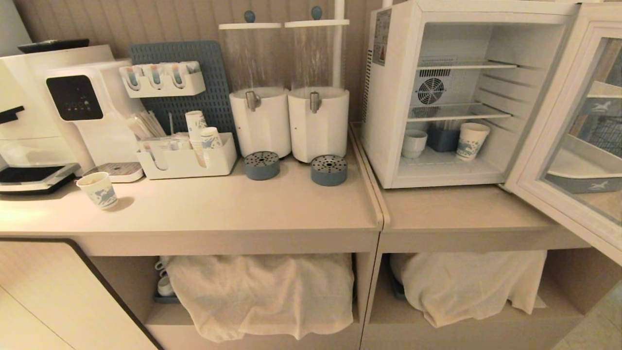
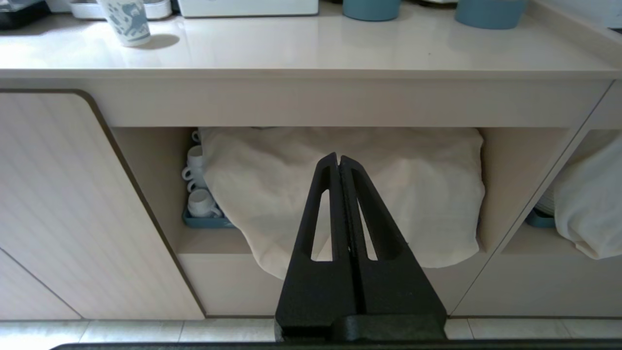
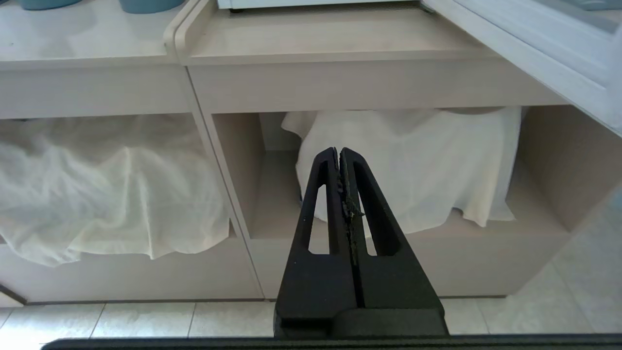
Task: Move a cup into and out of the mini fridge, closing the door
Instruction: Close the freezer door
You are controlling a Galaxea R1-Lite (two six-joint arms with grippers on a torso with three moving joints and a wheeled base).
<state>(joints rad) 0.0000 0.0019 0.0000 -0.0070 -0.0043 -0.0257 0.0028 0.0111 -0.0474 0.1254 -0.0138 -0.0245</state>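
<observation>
Both grippers' jaws clenched, empty, low before the counter — cup (image 1: 414, 143) inside mini fridge (image 1: 388, 97), door (image 1: 573, 141) open.

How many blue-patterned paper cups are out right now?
4. One paper cup stands alone on the counter's left; two sit in the white organizer tray; one is inside the open mini fridge. More may be nested out of sight.

Glossy white ceramic cup (image 1: 414, 143); clear shelves (image 1: 457, 113); crumpled cloth (image 1: 262, 291); glass door (image 1: 578, 131).
</observation>
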